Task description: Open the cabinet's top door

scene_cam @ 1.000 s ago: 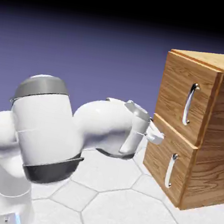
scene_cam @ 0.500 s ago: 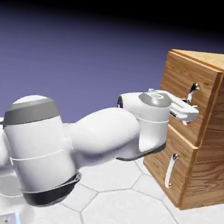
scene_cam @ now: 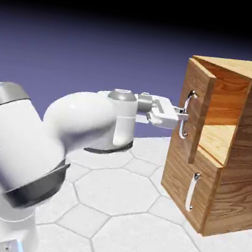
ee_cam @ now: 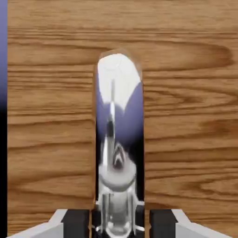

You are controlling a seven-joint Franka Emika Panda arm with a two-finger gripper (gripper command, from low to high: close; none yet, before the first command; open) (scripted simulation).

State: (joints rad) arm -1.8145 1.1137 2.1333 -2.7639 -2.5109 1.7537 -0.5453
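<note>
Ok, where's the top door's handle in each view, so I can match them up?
Exterior view: the handle is right of centre, on the swung-open top door, with the claw shut on it.
Hand view: the handle runs up the middle from the bottom edge.
Shared landmark: the door's wood grain behind it.

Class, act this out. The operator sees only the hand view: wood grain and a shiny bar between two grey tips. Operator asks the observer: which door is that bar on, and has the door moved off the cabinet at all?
Observer: It is the top door; the gripper is shut on its handle.
Operator: Is that door open?
Observer: Yes, it is swung out from the cabinet, and the wooden inside of the upper compartment shows.
Operator: What about the other door?
Observer: The lower door sits flush and closed, its handle untouched.
</note>
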